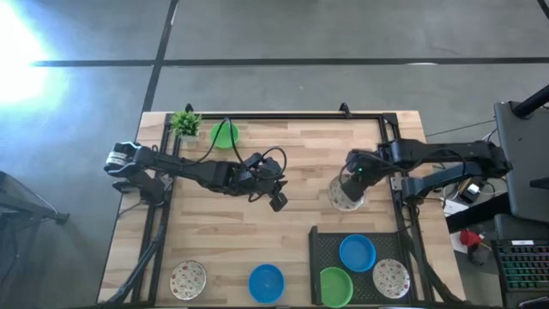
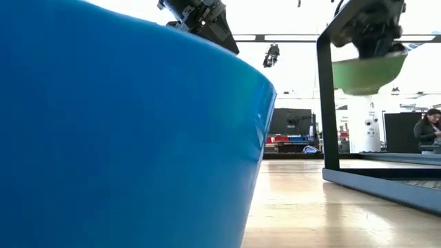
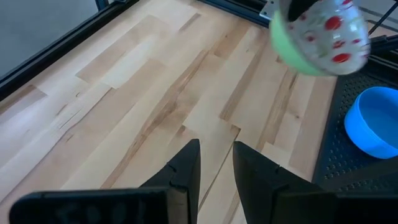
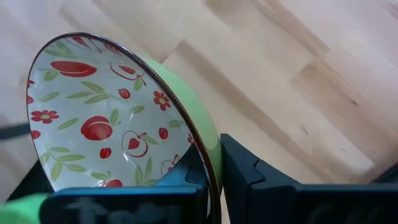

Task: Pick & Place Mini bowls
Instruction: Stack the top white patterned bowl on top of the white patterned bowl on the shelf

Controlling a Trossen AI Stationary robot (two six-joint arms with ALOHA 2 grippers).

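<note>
My right gripper (image 1: 347,182) is shut on a mini bowl (image 4: 112,118), white inside with red fruit and green leaves, pale green outside. It hangs above the wood right of centre (image 2: 368,72), behind the black tray (image 1: 326,245). On the tray lie a blue bowl (image 1: 357,251), a green one (image 1: 335,283) and a speckled one (image 1: 390,276). A speckled bowl (image 1: 188,278) and a blue bowl (image 1: 266,281) sit on their bases near the front edge, and a green bowl (image 1: 224,135) at the far left. My left gripper (image 3: 216,162) is open over the table's middle, touching nothing. My right gripper pinches the bowl's rim (image 4: 208,168), one finger (image 4: 186,165) inside the bowl and one (image 4: 239,165) against its green outer wall. The fingers come from above, pointing steeply down. The bowl hangs tilted below them, lifted clear of the table (image 2: 368,72).
A small green potted plant (image 1: 185,122) stands at the far left corner. A black frame (image 1: 283,116) runs along the table's far edge and sides. In the low view the blue bowl (image 2: 124,131) fills the near left. A person (image 2: 427,131) shows in the room behind.
</note>
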